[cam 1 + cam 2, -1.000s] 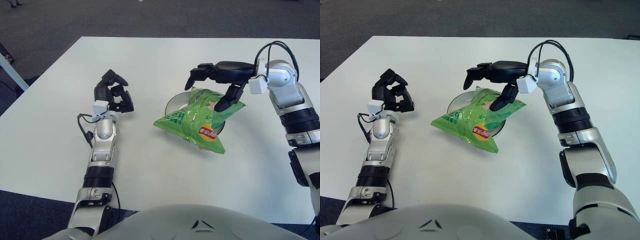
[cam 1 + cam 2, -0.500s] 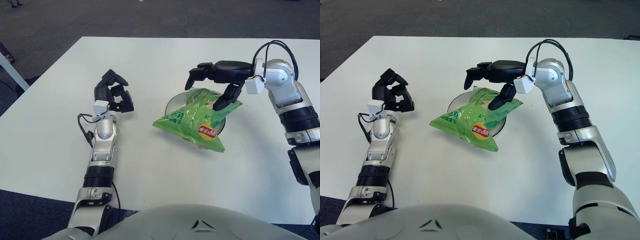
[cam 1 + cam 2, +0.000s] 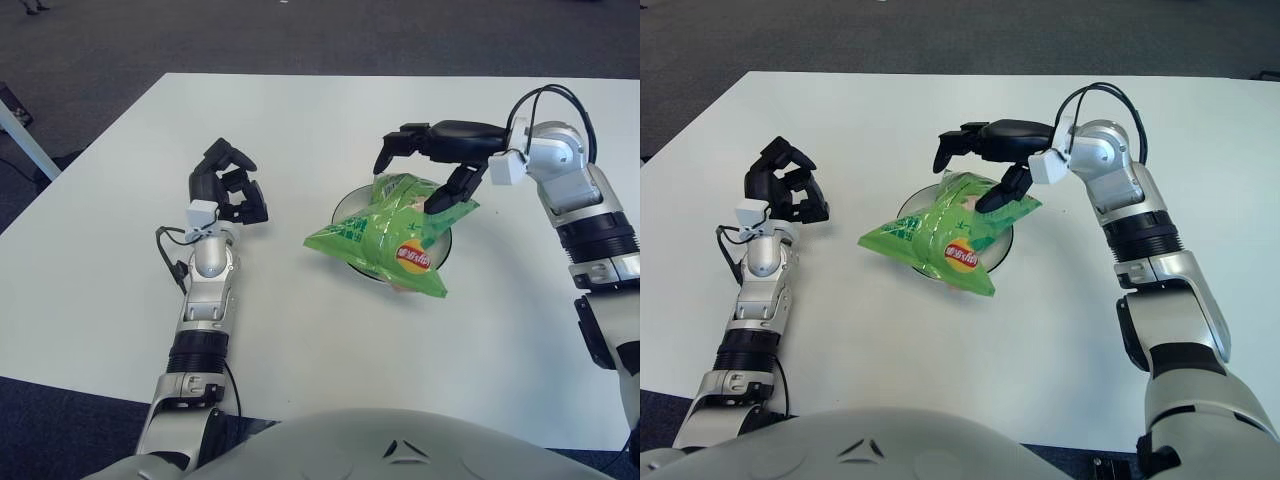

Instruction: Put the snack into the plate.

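**Letting go of the chip bag over the plate**

Green chip bag (image 3: 385, 238) draped across the plate (image 3: 343, 206) near the middle of the white table (image 3: 300, 110), far end over the dish, near corner with the red logo hanging past the plate's front rim toward the robot. Right hand (image 3: 440, 160) poised over the bag's far end, upper fingers (image 3: 395, 145) arched above it, thumb pressed against the bag's top edge; seemingly loosening rather than firmly clamped, though contact at the thumb is evident. Left hand (image 3: 228, 185) curled on nothing, well apart to the plate's left, idle.

Judged as the release step, nearly finished. For a clean result:

- Spread the digits fully before any lift, to avoid dragging the crinkly film back off the dish.
- Raise straight up and away, not sideways; a sideways sweep likely to tip the light bag over the rim.
- If possible, nudge the far end slightly away from the robot first, to bring more of the bag over the plate, since much of it overhangs the front.
- Watch for the film clinging to the thumb; pause once clear.
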`<control>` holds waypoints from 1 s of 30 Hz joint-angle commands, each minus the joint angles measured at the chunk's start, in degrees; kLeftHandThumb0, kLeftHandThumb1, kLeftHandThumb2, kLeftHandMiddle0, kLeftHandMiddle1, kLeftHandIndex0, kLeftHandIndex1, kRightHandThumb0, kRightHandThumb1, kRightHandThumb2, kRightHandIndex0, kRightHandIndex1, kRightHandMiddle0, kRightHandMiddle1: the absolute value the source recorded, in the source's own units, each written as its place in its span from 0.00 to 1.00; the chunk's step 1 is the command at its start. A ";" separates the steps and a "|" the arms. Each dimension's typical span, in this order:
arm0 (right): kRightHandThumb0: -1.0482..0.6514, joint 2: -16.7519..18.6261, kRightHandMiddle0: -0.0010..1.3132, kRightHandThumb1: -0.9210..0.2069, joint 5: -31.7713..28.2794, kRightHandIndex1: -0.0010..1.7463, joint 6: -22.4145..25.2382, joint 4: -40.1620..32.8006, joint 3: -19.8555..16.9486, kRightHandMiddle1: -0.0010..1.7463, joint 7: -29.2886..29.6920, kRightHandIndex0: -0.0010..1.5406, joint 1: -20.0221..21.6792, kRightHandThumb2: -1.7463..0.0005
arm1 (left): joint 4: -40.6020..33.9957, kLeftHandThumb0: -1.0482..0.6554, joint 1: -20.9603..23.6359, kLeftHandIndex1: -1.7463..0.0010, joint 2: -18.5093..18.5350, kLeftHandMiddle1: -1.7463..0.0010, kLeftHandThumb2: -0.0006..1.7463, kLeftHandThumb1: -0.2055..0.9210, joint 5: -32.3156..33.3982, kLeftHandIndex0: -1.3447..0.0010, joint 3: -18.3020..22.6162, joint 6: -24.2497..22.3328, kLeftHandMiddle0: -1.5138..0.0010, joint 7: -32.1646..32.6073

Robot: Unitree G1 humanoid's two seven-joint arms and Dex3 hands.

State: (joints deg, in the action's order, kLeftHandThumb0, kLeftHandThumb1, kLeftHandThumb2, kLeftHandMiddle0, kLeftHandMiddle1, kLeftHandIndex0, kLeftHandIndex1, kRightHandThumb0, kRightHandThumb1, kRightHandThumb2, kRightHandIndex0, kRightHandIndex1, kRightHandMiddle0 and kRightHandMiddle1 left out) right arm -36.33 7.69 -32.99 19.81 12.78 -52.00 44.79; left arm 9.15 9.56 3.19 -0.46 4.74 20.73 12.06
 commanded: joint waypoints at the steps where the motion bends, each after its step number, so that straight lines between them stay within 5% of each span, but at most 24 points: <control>1: 0.16 -1.90 0.00 0.18 -2.88 0.47 3.37 0.83 -2.89 0.72 -1.14 0.03 5.32 0.58 | 7.60 0.26 -9.68 0.00 -4.63 0.00 0.95 0.22 0.36 0.37 -0.79 -0.01 0.14 0.40; 9: 0.23 -3.16 0.00 0.29 -2.52 0.53 3.77 7.38 -4.65 0.80 -0.49 0.07 10.35 0.48 | 7.89 0.26 -9.44 0.00 -4.26 0.00 0.95 0.22 0.73 0.37 -0.69 -0.13 0.15 -0.29; 19: 0.31 -2.55 0.00 0.34 -3.76 0.58 12.17 -1.94 -11.64 0.80 9.79 0.06 2.22 0.39 | 7.70 0.26 -9.19 0.00 -3.82 0.00 0.95 0.22 0.66 0.37 -0.45 -1.07 0.15 -0.35; 26: 0.29 -4.59 0.00 0.32 -8.19 0.57 17.64 -3.19 -13.27 0.78 5.48 0.04 2.98 0.40 | 8.28 0.27 -8.99 0.00 -3.42 0.00 0.94 0.23 1.61 0.38 -0.26 -0.62 0.14 -2.04; 30: 0.29 -4.69 0.00 0.32 -14.08 0.57 24.79 -1.76 -13.85 0.73 -0.80 0.03 4.91 0.41 | 8.48 0.27 -8.87 0.00 -3.28 0.00 0.93 0.24 1.73 0.39 -0.13 -0.82 0.13 -2.53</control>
State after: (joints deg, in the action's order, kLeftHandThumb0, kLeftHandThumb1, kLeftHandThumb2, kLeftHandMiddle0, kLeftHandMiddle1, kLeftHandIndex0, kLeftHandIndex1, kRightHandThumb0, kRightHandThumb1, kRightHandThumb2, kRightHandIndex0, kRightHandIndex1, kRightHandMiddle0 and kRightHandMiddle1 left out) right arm -40.01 -0.87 -13.89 17.92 0.31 -47.89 47.63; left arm 9.79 9.68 3.26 0.49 5.07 20.59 10.22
